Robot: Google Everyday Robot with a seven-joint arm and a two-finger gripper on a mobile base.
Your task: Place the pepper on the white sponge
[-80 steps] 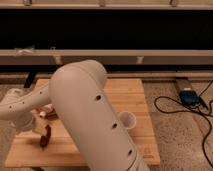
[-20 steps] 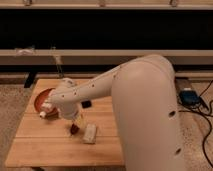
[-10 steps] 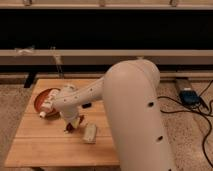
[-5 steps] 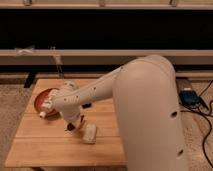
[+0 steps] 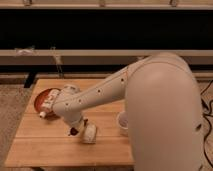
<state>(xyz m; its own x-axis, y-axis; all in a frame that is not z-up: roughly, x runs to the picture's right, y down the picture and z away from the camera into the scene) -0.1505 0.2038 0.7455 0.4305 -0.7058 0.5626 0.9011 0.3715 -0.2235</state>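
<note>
My gripper [image 5: 76, 128] hangs at the end of the big white arm that reaches in from the right, low over the middle of the wooden table [image 5: 35, 147]. It is shut on the pepper [image 5: 73, 132], a small dark red-brown thing that shows just under the gripper's tip. The white sponge [image 5: 90, 134], a pale beige block, lies on the table right next to the pepper, on its right. The pepper is beside the sponge's left edge, not on top of it.
A round reddish-brown plate [image 5: 42, 95] sits at the table's back left, with a white tube [image 5: 47, 108] at its front edge. A white cup [image 5: 122, 123] stands right of the sponge. The arm's large shell [image 5: 165, 115] covers the table's right side.
Over the earlier frames the gripper moved from the table's left side to beside the sponge. In the last half second it has dropped slightly lower next to the sponge.
</note>
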